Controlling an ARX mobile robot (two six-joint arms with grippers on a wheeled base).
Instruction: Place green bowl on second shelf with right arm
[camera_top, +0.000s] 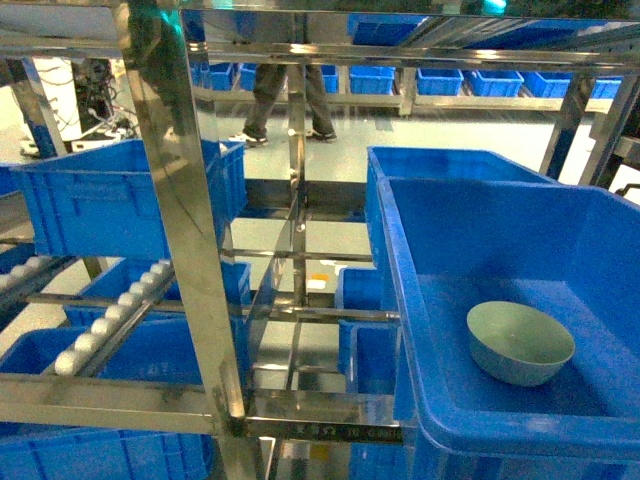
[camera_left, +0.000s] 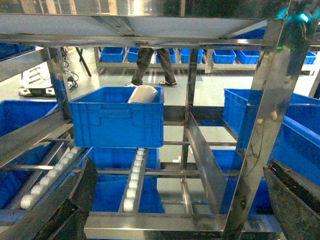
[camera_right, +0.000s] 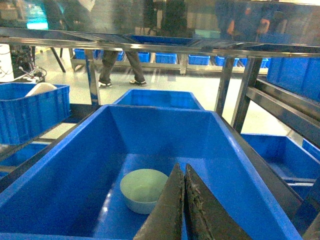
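1. Right end effector: fingers pressed together, nothing between them, tips held back in front of the crate and away from the green bowl, not touching it as far as the wrist view shows.
2. Green bowl sits upright on the floor of the large blue crate, toward the near side, apart from the walls.
3. That crate rests on the second shelf of the stainless-steel rack, right bay.
4. Left end effector: spread wide, two dark fingers at the bottom corners of its wrist view, holding nothing, facing the rack's left bay.
5. Another blue crate sits further back on the roller rails, with a white object inside.
6. Person's legs visible on the floor behind the rack.
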